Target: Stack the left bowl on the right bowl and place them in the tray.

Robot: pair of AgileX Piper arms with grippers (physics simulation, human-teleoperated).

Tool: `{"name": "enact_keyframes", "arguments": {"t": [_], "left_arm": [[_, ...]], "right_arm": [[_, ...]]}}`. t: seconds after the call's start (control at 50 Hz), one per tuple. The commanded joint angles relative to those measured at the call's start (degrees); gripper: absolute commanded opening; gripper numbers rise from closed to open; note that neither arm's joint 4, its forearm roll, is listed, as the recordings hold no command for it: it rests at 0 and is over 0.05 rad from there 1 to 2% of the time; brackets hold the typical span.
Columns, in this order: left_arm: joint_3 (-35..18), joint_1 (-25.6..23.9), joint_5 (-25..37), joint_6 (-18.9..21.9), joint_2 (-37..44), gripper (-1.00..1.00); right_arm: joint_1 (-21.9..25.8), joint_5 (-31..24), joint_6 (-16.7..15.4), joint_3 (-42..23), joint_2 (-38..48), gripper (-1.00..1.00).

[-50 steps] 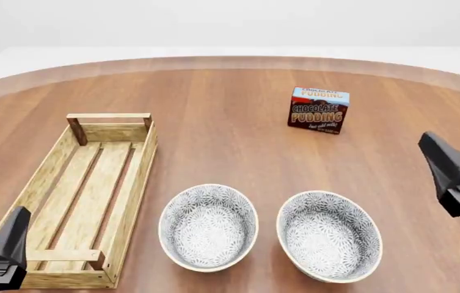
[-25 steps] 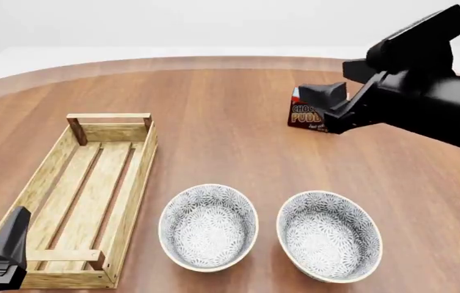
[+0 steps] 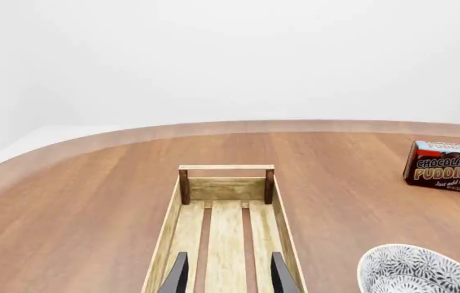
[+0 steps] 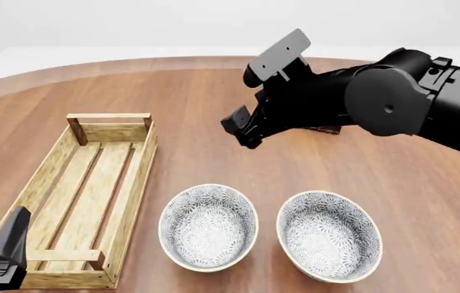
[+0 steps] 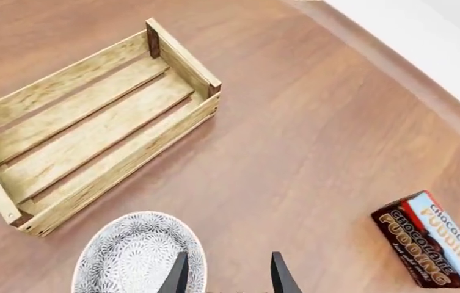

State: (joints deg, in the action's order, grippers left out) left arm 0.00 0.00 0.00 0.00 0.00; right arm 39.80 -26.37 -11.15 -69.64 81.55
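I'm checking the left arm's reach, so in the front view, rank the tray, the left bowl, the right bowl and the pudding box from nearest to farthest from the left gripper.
From the left gripper, at the near left corner:
1. Tray, directly beside and under it.
2. Left bowl, just right of the tray.
3. Right bowl, farther right.
4. Pudding box, far right, mostly hidden behind the right arm.

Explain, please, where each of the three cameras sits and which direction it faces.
Left wrist: behind the left end effector, facing along the tray; fingertips show.
Front: above the arms' side, facing forward and down; right arm over the table.
Right wrist: behind the right end effector, looking down at the left bowl.
All three share the tray.
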Motion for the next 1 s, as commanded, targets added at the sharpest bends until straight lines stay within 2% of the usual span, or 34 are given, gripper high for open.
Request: {"name": "enact_keyframes", "arguments": {"t": [0.02, 0.06, 0.08, 0.36, 0.38, 0.42, 0.54, 0.66, 0.82, 1.0], "left_arm": [[0.0, 0.0, 0.0, 0.0, 0.0, 1.0], [0.0, 0.0, 0.0, 0.0, 0.0, 1.0], [0.0, 0.0, 0.0, 0.0, 0.0, 1.0], [0.0, 0.0, 0.0, 0.0, 0.0, 1.0], [0.0, 0.0, 0.0, 0.0, 0.0, 1.0], [0.0, 0.0, 0.0, 0.0, 0.0, 1.0], [0.0, 0.0, 0.0, 0.0, 0.0, 1.0], [0.0, 0.0, 0.0, 0.0, 0.0, 1.0], [0.0, 0.0, 0.0, 0.0, 0.0, 1.0], [0.0, 0.0, 0.0, 0.0, 0.0, 1.0]], "right_arm": [[2.54, -2.9, 2.74, -3.57, 6.65, 1.0], [2.54, -2.97, 2.9, -3.72, 6.83, 1.0], [3.46, -3.42, 4.49, -4.2, 7.67, 1.0], [2.78, -3.65, 4.34, -5.38, 12.29, 1.0], [2.7, -3.62, 5.54, -5.47, 12.83, 1.0], [1.61, -3.07, 4.76, -5.01, 14.0, 1.0], [1.44, -3.05, 6.03, -4.42, 14.91, 1.0], [1.01, -3.02, 6.01, -3.51, 15.4, 1.0], [2.12, -2.31, 8.17, -2.16, 16.93, 1.0], [2.68, -1.92, 8.44, -1.93, 18.4, 1.0]]}}
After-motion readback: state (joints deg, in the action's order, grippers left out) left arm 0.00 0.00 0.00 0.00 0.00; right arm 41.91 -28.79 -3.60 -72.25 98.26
